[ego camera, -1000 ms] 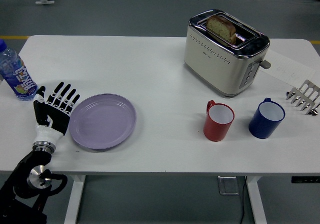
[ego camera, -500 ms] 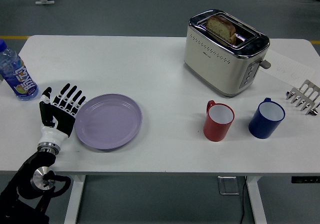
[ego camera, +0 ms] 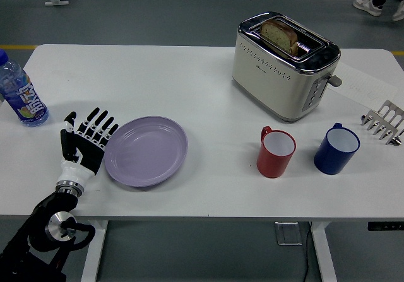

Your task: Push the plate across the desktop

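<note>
Head view: lilac plate [ego camera: 146, 151] lying flat on the white table [ego camera: 189, 86], left of centre toward the near edge; left hand [ego camera: 85, 146] upright with fingers spread flat, holding nothing, set against the plate's left rim. Same view, remainder: bottle [ego camera: 21, 93] far left, toaster [ego camera: 285, 64] with bread, red mug [ego camera: 276, 151] and blue mug [ego camera: 337, 148] to the right. Handling, as judged: stiff, light, probably breakable, slides readily on the smooth top; best pressed at the left rim, low and centred, lest it swivel.

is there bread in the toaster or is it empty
In. A brown slice of bread stands upright in one slot of the toaster, its top sticking out above the rim. The slot beside it looks empty.
</note>
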